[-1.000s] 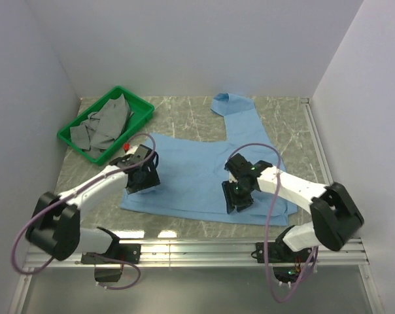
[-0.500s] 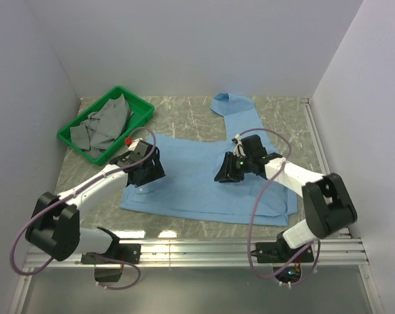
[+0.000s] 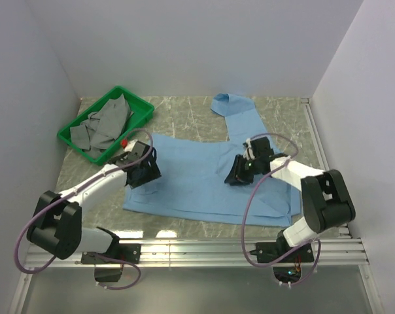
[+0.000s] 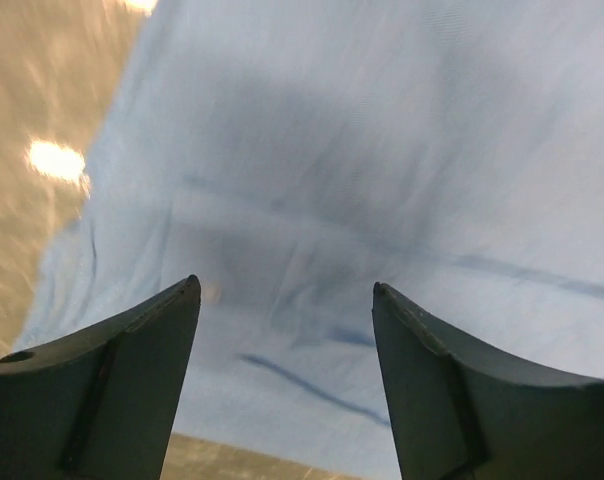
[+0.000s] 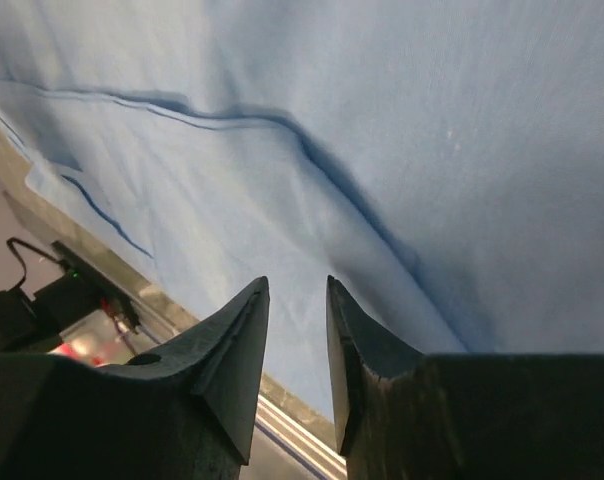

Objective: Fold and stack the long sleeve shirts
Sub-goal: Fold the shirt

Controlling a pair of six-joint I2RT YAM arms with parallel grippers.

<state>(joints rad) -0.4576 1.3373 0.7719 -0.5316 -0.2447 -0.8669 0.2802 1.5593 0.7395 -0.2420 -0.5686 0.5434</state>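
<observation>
- Light blue shirt [image 3: 197, 186]: lay spread flat mid-table, one sleeve stretched toward the far side.
- Left gripper [image 4: 282, 290]: jaws wide, empty, low over the shirt's left edge.
- Right gripper [image 5: 297, 285]: jaws narrow, nothing between them, over the right side.
- Step: apparently preparing the first fold; next move called for pinching the cloth edges.

Left wrist view: blurred throughout, so impossible to read weave, seams or buttons on the light blue shirt [image 4: 382, 150]. Cropped there by the top and right edges. Cropped at the bottom edge: fingers [image 4: 132, 370] of the left gripper [image 4: 285, 290].

Right wrist view: shirt cut off at top, left and right. Finger bases of the right gripper [image 5: 297, 285] out of frame. Contact between tips and cloth not determinable.

Top view: fingers of the right gripper visible beyond the wrist housing. Grey cloths [image 3: 106, 124] in the green tray [image 3: 140, 112] too small to identify.
</observation>
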